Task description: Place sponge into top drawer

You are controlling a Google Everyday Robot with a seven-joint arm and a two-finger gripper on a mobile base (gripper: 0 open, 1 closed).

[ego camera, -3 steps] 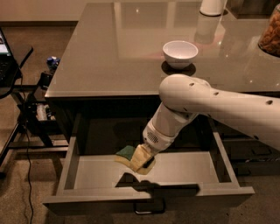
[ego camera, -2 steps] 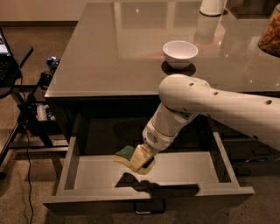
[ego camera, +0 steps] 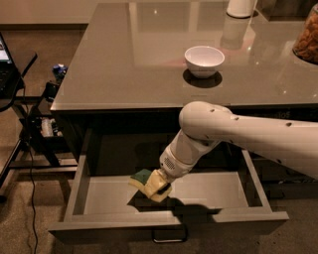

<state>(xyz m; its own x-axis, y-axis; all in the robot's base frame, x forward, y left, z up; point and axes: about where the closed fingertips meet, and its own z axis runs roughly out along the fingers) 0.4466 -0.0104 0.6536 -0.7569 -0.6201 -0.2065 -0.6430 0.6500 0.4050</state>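
Observation:
The top drawer [ego camera: 79,188] is pulled open under the grey table, its light grey inside showing and a small metal loop handle [ego camera: 169,239] on its front. My gripper [ego camera: 158,186] reaches down into the drawer left of its middle, shut on the sponge [ego camera: 142,176]. The sponge shows a green top over pale yellow foam and sticks out to the gripper's left. It hangs just above the drawer floor, with a dark shadow under it. The white arm [ego camera: 248,139] comes in from the right over the drawer.
A white bowl [ego camera: 204,59] stands on the tabletop [ego camera: 124,64] above the drawer. A white container [ego camera: 241,7] and a jar [ego camera: 308,37] are at the back right. A stand with cables [ego camera: 30,134] is to the left on the floor.
The arm has sunk a little, and the gripper with the sponge sits slightly lower and further left in the drawer. The grip is unchanged.

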